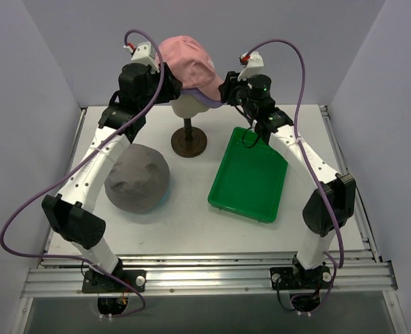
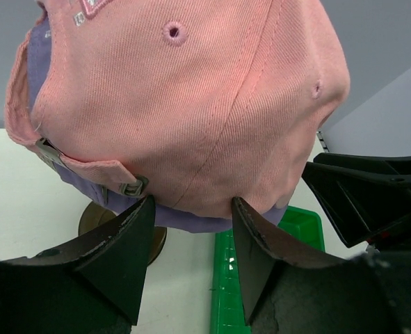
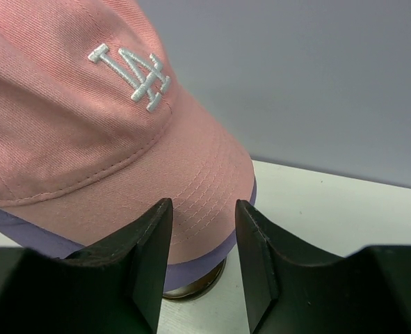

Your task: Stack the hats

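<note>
1. White table (image 1: 191, 229), grey walls behind. We see the left gripper (image 2: 192, 203) raised at the rear of the pink cap (image 1: 186, 61), jaws apart, nothing pinched.
2. We see the grey floppy hat (image 1: 137, 177) lying on the table left of the brown stand (image 1: 189, 142), well apart from both caps.
3. The pink cap, with a white logo, sits over the lilac cap (image 3: 191, 268) on the mannequin head (image 1: 186, 106). We see only the lilac rim and brim edge below it.
4. The green tray (image 1: 250, 177) lies flat, right of the stand.
5. The right gripper (image 3: 203, 204) is at the brim front, jaws apart, not clamped.
</note>
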Action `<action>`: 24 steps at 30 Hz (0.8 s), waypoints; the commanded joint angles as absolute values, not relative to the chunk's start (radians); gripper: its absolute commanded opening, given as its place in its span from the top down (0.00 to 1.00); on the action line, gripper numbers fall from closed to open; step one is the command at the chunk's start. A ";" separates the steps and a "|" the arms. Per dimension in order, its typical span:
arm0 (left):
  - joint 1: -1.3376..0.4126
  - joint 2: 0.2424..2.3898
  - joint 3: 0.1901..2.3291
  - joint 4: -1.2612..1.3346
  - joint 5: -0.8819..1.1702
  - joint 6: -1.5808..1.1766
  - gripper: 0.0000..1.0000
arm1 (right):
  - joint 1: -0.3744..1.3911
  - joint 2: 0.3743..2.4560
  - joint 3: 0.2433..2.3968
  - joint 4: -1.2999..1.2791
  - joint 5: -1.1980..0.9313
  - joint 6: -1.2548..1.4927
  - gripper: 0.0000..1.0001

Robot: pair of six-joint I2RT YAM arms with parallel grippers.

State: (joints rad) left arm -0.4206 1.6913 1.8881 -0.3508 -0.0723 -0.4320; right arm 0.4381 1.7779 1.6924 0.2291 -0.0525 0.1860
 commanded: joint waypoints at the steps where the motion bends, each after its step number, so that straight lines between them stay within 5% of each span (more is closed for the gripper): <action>1: -0.437 1.690 1.850 -0.311 -0.097 -0.419 0.44 | 0.443 1.738 1.681 0.281 -0.074 0.179 0.63; 24: -0.453 1.473 1.713 -0.317 -0.067 -0.407 0.42 | 0.443 1.700 1.680 0.253 -0.060 0.201 0.63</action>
